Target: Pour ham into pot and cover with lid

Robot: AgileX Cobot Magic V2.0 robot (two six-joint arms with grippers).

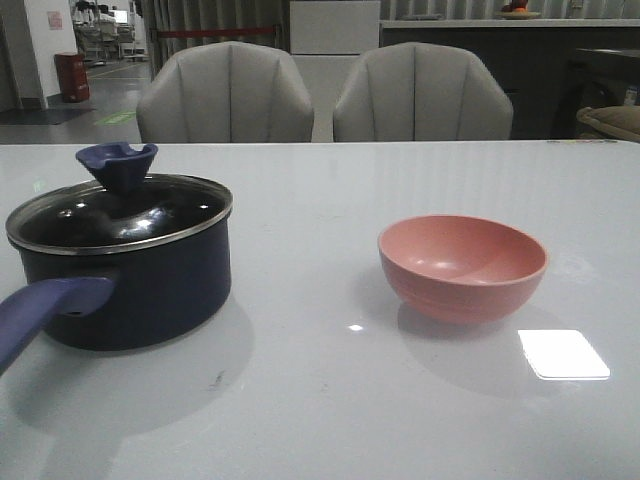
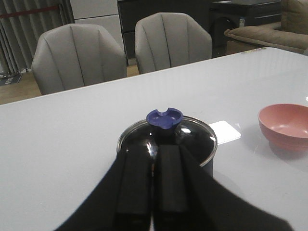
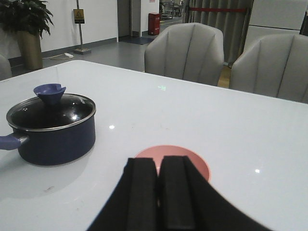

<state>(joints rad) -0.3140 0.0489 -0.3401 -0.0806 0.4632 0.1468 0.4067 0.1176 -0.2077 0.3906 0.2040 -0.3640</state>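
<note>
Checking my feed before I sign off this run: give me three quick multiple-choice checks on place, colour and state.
1. Where is the lid?
A. seated on the pot
B. flat on the table
C. inside the pink bowl

2. What colour is the lid's knob?
A. silver
B. blue
C. pink

3. What does the bowl hold?
A. a spoon
B. water
C. nothing visible

Answers:
1 A, its metal rim sits on the pot's rim.
2 B, blue in all three views.
3 C, the front view shows only a bare pink interior.
</note>
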